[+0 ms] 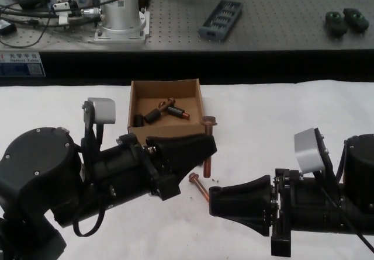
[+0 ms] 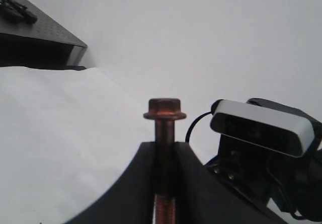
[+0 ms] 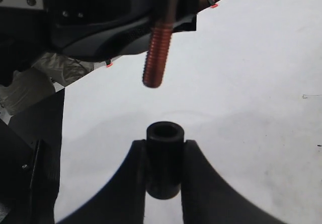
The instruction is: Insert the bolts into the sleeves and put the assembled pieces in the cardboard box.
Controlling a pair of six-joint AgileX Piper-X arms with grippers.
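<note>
Left gripper (image 2: 164,151) clamped on copper flanged bolt (image 2: 164,114), centre of high view, head up. Right gripper (image 3: 164,146) pinching black cylindrical sleeve (image 3: 164,163) lower right of it. Tip looks off bore to me, so I'd align first, then feed slow. Brown cardboard box (image 1: 166,89) upper centre.

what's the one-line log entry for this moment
left gripper shut on bolt | right gripper shut on sleeve | bolt not yet in sleeve | cardboard box holds assembled pieces

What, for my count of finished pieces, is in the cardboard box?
The brown cardboard box holds one copper-coloured bolt in a black sleeve and a second such piece. A third black piece sits by the near wall, partly covered.
</note>
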